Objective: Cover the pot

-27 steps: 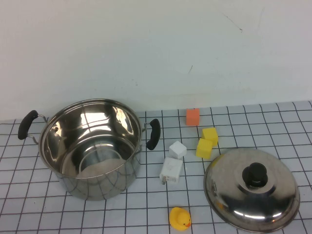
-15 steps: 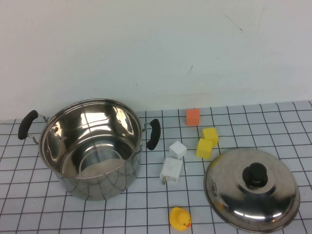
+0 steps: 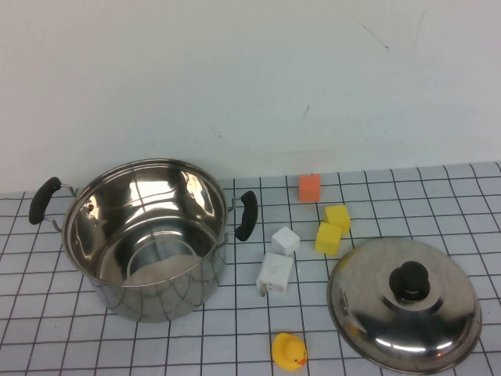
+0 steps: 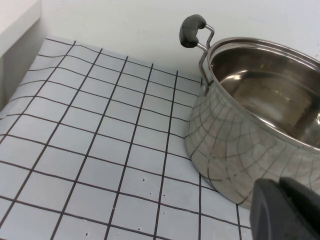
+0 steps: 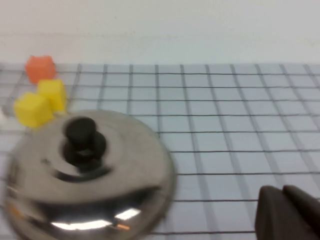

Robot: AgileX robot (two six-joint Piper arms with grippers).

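Observation:
The pot (image 3: 145, 235), a large shiny steel stockpot with two black side handles, stands open and empty at the left of the checked table; it also shows in the left wrist view (image 4: 260, 120). The domed steel lid (image 3: 403, 304) with a black knob lies on the table at the right, and shows in the right wrist view (image 5: 85, 175). Neither arm shows in the high view. My left gripper (image 4: 279, 184) is shut and empty, in front of the pot, well short of its wall. My right gripper (image 5: 281, 190) is shut and empty, a little off the lid's rim.
Between pot and lid lie a white cube (image 3: 285, 240), a white block (image 3: 275, 273), two yellow cubes (image 3: 333, 228), an orange cube (image 3: 310, 187) and a yellow rubber duck (image 3: 289, 350). A white wall rises behind the table.

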